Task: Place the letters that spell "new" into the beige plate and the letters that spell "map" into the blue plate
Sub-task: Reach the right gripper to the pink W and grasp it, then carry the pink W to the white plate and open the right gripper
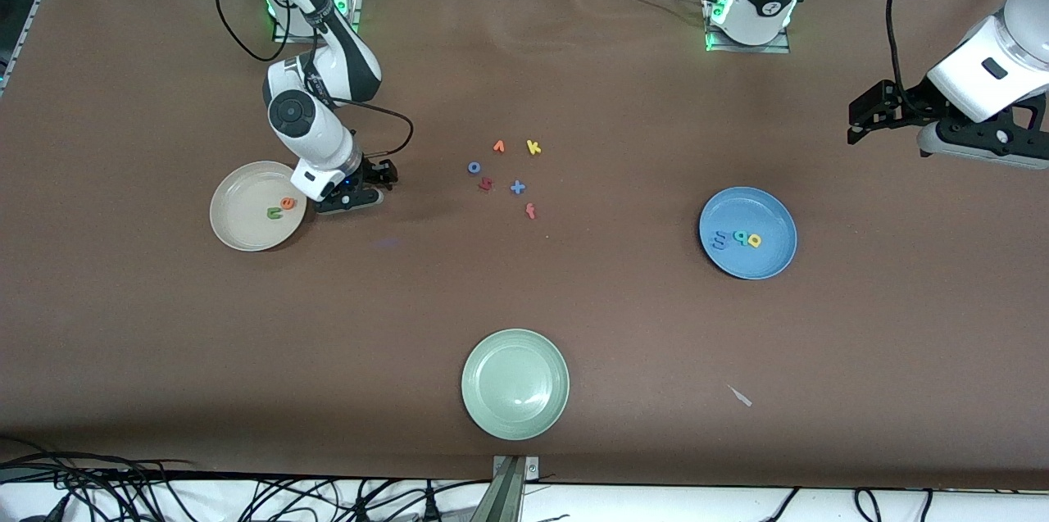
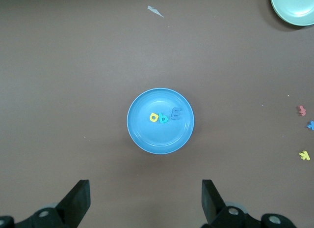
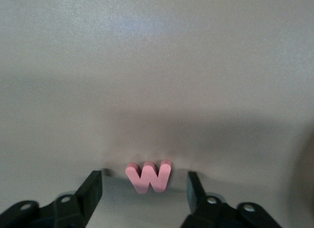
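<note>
With the left gripper [image 2: 145, 201] waiting wide open over the blue plate [image 2: 140, 139], the right gripper [image 3: 144, 188] brackets the pink w [image 3: 148, 176] on the tabletop [image 3: 157, 66] — jaws parted, touching nothing yet — so next: close, then carry it to the beige plate [image 1: 238, 231].

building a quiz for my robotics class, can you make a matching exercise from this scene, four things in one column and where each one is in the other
Things
1. pink w
2. yellow a
3. orange e
4. left gripper

Places
A. in the blue plate
B. up in the air at the left arm's end of the table, open, waiting
C. on the table between the fingers of the right gripper
D. in the beige plate

Pairs: 1-C, 2-A, 3-D, 4-B
</note>
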Robot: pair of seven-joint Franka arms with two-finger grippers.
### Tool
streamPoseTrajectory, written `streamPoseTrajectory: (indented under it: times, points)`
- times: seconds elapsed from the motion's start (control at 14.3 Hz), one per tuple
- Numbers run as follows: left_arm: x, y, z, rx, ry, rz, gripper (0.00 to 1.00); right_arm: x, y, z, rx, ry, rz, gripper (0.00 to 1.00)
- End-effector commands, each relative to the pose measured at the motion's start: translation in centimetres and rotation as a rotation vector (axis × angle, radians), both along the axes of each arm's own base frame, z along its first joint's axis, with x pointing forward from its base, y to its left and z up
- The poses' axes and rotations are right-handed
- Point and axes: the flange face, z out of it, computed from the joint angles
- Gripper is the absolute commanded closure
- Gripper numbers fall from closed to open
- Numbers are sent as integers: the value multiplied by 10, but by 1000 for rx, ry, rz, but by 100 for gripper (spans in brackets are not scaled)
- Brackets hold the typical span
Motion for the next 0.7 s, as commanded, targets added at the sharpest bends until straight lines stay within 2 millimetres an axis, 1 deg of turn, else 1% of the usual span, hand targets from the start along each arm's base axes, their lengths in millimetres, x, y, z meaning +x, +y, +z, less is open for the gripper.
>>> streamPoseTrajectory:
  times: [0.0,0.21,0.56,0.63]
  points:
    - [2,-1,4,-16,17,0,0,4,-2,-2,3,-9,28,29]
    - [3,3,4,-16,17,5,0,4,-2,-2,3,-9,28,37]
    - [2,-2,4,-15,19,-4,0,4,-2,-1,4,-12,31,48]
    - [2,-5,4,-15,19,-9,0,4,-2,-2,3,-11,34,53]
